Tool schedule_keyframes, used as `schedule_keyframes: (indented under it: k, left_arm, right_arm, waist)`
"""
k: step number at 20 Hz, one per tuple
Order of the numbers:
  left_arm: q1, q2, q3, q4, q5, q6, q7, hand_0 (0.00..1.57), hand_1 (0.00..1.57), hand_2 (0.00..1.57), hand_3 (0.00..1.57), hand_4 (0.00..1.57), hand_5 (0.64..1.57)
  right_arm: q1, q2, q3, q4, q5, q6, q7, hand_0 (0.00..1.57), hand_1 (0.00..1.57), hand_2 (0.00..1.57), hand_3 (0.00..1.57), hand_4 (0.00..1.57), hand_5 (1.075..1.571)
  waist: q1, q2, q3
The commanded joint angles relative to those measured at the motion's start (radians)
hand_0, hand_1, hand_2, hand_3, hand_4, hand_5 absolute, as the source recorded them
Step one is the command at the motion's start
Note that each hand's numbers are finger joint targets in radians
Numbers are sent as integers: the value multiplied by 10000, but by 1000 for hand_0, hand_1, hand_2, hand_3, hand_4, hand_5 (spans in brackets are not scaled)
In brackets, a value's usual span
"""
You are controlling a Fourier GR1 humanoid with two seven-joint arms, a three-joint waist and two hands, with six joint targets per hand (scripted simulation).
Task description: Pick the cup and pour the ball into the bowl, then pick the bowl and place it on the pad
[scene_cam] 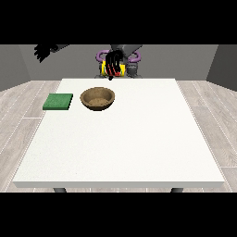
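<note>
Hand near the view's middle [113, 65] is raised above the bench's [120, 139] far edge, fingers curled round a yellow cup [118, 70] with red showing at it; ball not discernible, possibly that red; wooden bowl [97, 98] sits on the bench, looks empty, just beside the green pad [58, 102], not on it; hand at the view's left [44, 51] hangs clear off to the side, grasp state: cannot tell; judgement: cup picked, pour and bowl transfer both pending; no readable writing or labels.

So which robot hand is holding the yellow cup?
The hand near the middle, above the bowl: its fingers wrap the yellow cup. The hand at the view's left holds nothing.
</note>
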Motion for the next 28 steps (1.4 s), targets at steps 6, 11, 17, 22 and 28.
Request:
schedule_keyframes:
  k: [6,11,17,22,28]
  left_arm:
    - [-360,-40,-256,-1644,-328,-2069,232,0,0,1178,1473,913,1571]
    - [1005,696,909,-2782,1153,303,-1045,0,0,1571,1194,1140,1557]
    - [1872,-18,3199,-4828,4482,2712,-2595,974,974,928,577,1236,1571]
    - [1724,-34,4770,-7252,8681,2261,-3411,0,0,0,0,407,1497]
    - [2062,1106,6767,-8484,12553,-1249,-4642,0,0,0,0,214,1500]
  right_arm:
    - [-258,519,397,-44,408,-574,-14,0,0,0,0,711,1569]
    - [-401,201,-202,200,249,-1114,62,0,0,0,0,711,1569]
    - [-419,613,-237,306,76,-1152,-220,0,0,0,0,711,1570]
    - [-865,775,-272,307,110,-1637,-127,0,0,0,0,700,1570]
    - [-855,943,-736,93,29,-2656,-143,0,0,0,0,417,1570]
  waist:
    - [214,244,-8]
    - [1343,435,-24]
    - [1942,1935,-114]
    - [2417,2508,-185]
    - [3852,2811,-102]
